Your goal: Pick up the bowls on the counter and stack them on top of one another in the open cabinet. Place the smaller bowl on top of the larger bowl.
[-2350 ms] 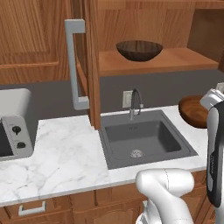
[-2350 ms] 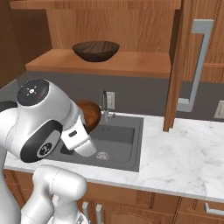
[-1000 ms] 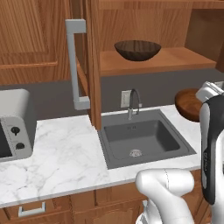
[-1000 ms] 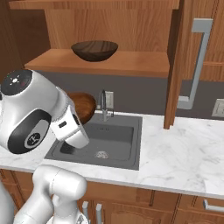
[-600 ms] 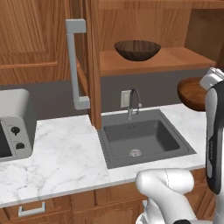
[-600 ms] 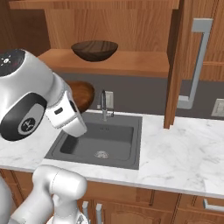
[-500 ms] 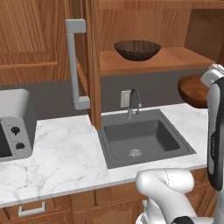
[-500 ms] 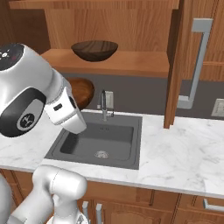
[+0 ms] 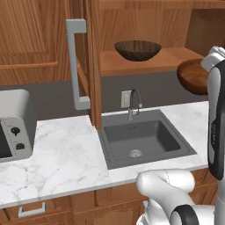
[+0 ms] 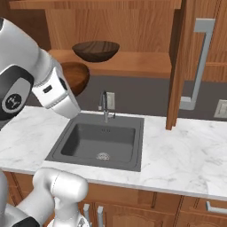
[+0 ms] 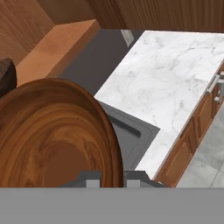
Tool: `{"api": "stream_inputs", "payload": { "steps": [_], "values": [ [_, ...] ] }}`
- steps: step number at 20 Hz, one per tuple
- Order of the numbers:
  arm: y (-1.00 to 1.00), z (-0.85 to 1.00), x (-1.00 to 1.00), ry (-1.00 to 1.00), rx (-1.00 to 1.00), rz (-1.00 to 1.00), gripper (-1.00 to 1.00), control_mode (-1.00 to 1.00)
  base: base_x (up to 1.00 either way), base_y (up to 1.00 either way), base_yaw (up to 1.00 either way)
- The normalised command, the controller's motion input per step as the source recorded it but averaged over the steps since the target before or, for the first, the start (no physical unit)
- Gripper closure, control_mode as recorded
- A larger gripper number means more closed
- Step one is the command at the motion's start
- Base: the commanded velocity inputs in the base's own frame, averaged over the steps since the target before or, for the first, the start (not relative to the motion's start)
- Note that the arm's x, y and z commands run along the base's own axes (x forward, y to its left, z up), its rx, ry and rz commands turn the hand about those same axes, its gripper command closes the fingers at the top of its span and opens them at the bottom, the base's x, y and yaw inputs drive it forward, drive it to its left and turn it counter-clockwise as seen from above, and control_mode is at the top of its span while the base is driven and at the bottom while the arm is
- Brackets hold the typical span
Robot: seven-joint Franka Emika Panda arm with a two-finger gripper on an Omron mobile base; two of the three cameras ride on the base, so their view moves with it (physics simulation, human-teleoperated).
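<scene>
On cabinet shelf [image 9: 145,63], larger bowl [image 9: 137,49], nothing inside

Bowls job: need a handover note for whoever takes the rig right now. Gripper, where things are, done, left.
Gripper: shut on the rim of the smaller bowl.
Smaller bowl: in the air, off the counter, just outside the open cabinet at about shelf height.
Larger bowl: upright on the open cabinet's shelf.
Done: larger bowl is in the cabinet; smaller bowl is picked up.
Left: bring the smaller bowl over the larger bowl, set it down inside it, open the gripper and back out.
</scene>
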Motion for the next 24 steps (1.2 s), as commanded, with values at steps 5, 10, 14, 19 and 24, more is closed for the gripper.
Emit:
{"api": "stream_inputs", "payload": {
  "steps": [5, 10, 14, 19, 24],
  "values": [
    [0.17, 0.19, 0.12, -0.10, -0.08, 0.00, 1.00, -1.00, 0.00, 0.00, 0.00],
    [0.10, 0.15, 0.19, -0.10, -0.05, 0.00, 1.00, -1.00, 0.00, 0.00, 0.00],
    [0.06, 0.21, 0.19, -0.07, 0.00, -0.01, 1.00, -1.00, 0.00, 0.00, 0.00],
    [-0.01, 0.26, 0.10, -0.02, 0.01, 0.00, 1.00, -1.00, 0.00, 0.00, 0.00],
    [-0.03, 0.19, 0.21, 0.01, 0.03, 0.02, 1.00, -1.00, 0.00, 0.00, 0.00]
  ]
}}
